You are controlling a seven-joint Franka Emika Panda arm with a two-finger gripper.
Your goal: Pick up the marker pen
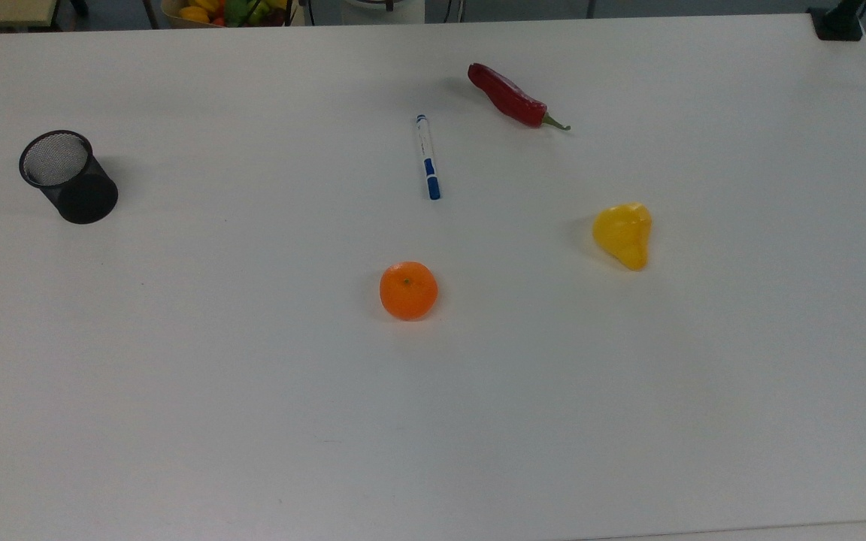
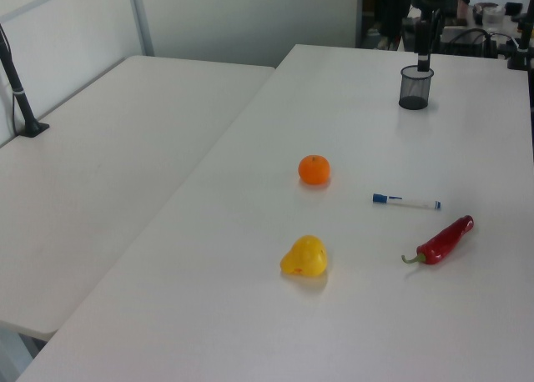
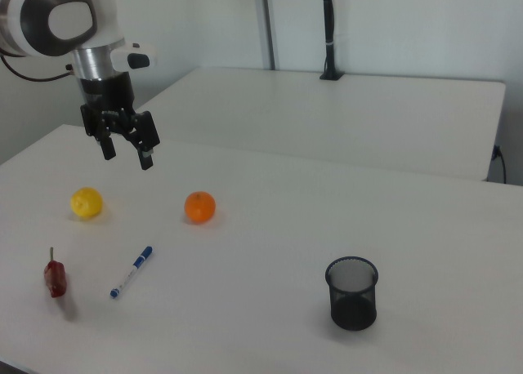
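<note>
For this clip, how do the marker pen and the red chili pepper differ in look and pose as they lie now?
The marker pen is slim, straight and white with blue cap and band; the red chili pepper is thicker, curved, red with a green stem. In the top view the marker pen runs nearly up-down, while the red chili pepper slants diagonally. The marker pen lies nearer the orange. Both lie flat on the white table, apart and ungripped.
</note>
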